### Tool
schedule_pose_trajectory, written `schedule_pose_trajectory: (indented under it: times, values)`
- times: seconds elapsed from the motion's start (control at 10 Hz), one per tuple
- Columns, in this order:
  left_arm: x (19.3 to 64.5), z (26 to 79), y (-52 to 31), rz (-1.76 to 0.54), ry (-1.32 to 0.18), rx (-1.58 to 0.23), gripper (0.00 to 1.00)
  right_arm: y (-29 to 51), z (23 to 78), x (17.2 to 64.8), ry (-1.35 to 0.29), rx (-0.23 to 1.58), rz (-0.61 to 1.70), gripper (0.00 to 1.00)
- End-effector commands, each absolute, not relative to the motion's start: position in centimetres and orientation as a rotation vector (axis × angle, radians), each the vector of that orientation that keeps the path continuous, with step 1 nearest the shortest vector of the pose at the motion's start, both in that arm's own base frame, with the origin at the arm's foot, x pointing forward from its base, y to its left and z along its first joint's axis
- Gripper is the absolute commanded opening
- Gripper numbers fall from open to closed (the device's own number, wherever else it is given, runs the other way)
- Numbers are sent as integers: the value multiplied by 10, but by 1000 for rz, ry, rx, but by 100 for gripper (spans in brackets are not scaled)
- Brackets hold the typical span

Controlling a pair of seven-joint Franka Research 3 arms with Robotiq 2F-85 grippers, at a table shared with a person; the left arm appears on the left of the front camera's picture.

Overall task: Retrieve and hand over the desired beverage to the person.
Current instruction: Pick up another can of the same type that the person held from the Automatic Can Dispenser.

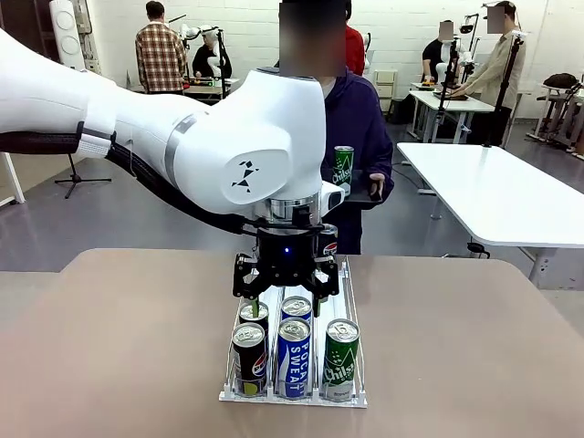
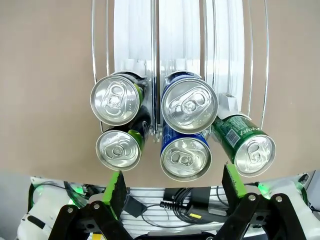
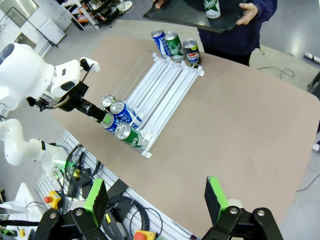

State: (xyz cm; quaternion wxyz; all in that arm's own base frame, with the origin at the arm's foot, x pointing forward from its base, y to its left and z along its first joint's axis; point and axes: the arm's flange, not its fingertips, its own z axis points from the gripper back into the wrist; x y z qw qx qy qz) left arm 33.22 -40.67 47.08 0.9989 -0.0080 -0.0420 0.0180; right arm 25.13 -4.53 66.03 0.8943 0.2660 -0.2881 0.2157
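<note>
Hovering open-jawed over the near cans [image 1: 294,356] in the rack [image 1: 292,400], the left gripper [image 1: 284,312] could, we judge, nudge a neighbour or seize the wrong can. The right gripper's [image 3: 156,182] jaws are open too; beyond the counter [image 1: 474,347], the person [image 1: 360,119] holds a tray [image 3: 175,17] bearing a green can [image 1: 343,169].

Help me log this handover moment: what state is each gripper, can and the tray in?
left gripper, open, empty, above the near cans.
right gripper, open, empty, high over the table.
near cans, five, upright, unopened, in the rack.
far cans, three, upright at the rack's other end.
tray, held by the person, one green can upright on it.
</note>
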Motion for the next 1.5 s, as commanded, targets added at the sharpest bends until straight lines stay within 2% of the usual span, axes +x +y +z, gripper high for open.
schedule_pose_trajectory:
  times: [0.0,0.3,0.8,1.4]
  values:
    - [331,471,-407,34,-87,-11,100,-46,659,253,-591,550,460,100]
    - [332,471,-407,36,-84,-16,100,-46,659,253,-591,550,460,100]
    - [323,444,-416,-149,-109,21,100,-46,659,253,-591,550,460,100]
    - [332,436,-420,-104,-108,22,100,-46,659,253,-591,550,460,100]
